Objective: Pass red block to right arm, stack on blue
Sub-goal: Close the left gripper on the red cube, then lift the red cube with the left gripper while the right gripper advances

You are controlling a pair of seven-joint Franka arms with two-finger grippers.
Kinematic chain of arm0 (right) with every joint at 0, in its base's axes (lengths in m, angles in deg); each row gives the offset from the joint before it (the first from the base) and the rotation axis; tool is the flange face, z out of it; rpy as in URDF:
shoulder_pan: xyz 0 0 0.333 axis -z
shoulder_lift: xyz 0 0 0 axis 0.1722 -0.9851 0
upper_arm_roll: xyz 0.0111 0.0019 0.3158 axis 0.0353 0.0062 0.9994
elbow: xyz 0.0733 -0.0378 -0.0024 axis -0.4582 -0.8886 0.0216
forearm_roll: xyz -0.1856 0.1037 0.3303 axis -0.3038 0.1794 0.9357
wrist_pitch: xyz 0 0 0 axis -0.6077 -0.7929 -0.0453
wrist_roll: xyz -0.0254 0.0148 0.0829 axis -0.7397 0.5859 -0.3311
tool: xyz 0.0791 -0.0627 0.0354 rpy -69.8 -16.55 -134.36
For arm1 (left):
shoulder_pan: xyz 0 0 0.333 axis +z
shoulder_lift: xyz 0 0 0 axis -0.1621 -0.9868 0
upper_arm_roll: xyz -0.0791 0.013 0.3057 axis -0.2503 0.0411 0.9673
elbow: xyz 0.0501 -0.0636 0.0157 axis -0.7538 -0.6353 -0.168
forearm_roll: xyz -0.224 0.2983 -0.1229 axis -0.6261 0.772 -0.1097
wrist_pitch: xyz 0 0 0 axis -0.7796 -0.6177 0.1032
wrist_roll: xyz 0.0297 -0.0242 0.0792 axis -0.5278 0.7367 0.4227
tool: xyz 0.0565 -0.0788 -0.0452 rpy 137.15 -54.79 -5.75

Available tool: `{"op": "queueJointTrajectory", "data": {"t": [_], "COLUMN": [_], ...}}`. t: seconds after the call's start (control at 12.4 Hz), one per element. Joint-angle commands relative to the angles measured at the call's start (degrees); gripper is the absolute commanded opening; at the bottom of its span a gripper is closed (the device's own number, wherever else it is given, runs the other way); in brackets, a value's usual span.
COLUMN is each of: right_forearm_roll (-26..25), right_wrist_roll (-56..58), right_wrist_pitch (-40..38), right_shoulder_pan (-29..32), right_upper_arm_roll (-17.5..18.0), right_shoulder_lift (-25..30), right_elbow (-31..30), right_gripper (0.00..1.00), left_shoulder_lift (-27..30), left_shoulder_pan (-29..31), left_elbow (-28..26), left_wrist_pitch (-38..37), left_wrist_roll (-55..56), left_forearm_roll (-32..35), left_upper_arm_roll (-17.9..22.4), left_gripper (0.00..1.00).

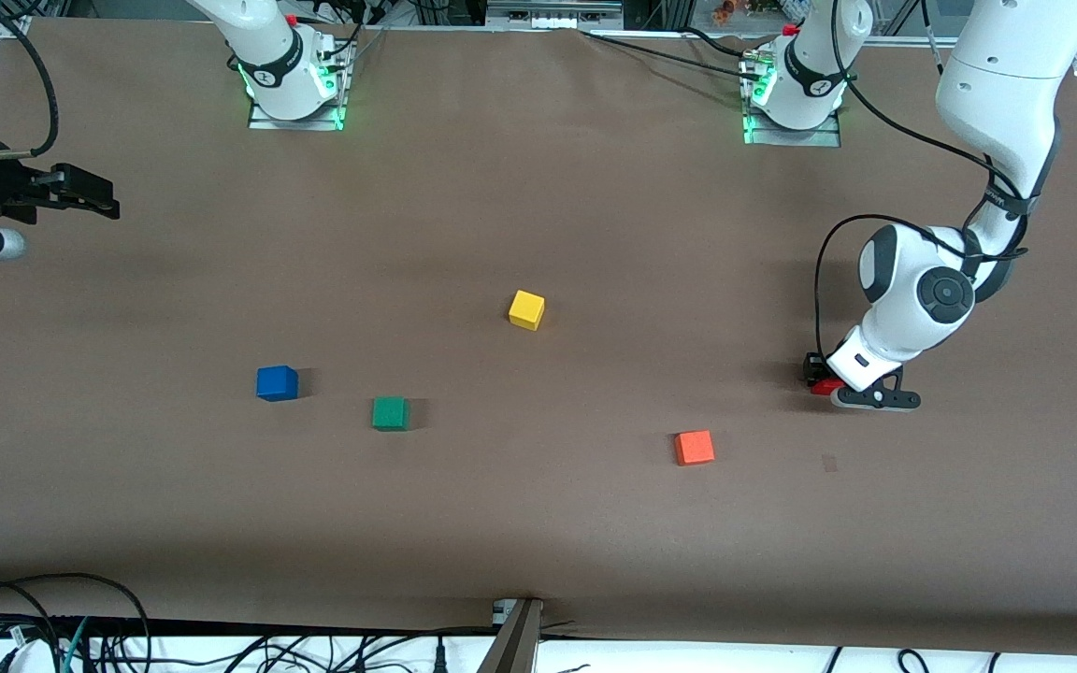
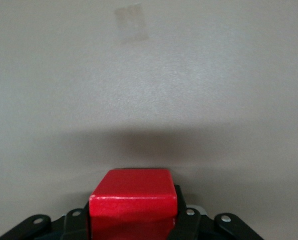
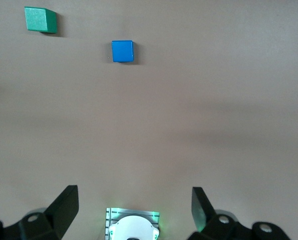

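Lowest in the front view, and so nearest that camera, the orange cube [image 1: 694,448] is seen on the counter [image 1: 538,533], with the green cube [image 1: 390,413] and the blue cube [image 1: 277,383] lying toward the right arm's end and the yellow cube [image 1: 526,309] farther from the camera. The red block [image 1: 823,385] is found at the left arm's end of the counter, resting on the surface and clamped between the fingers of the left gripper [image 1: 828,383]; in the left wrist view its glossy top face [image 2: 133,192] is shown seated squarely between the black fingers [image 2: 186,225]. The right gripper [image 1: 80,196] is held spread and empty, waiting over its own end of the counter. The block is judged light, rigid and smooth-faced, so slipping is the likely risk. For the handover, the pair of flat side faces left free should be taken, squarely and near mid-height.
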Motion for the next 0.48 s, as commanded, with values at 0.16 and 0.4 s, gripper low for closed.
{"op": "queueJointTrajectory", "data": {"t": [0.16,0.4], "right_forearm_roll": [0.8,2.3], "right_wrist_roll": [-0.2,0.1], "right_wrist_pitch": [-0.5,-0.4], "right_shoulder_pan": [0.0,0.2], "right_upper_arm_roll": [0.1,0.1], "right_shoulder_lift": [-2.8,-4.5], "right_elbow": [1.1,1.3], "right_gripper": [1.00,1.00], "left_shoulder_lift": [2.5,3.0], "left_shoulder_pan": [1.4,1.6], "left_elbow": [5.0,6.7], "left_wrist_pitch": [-6.0,-6.0], "left_wrist_roll": [-17.2,-21.4], "left_forearm_roll": [-0.1,-4.0], "left_upper_arm_roll": [-0.4,-2.9], "left_gripper": [0.00,0.00]}}
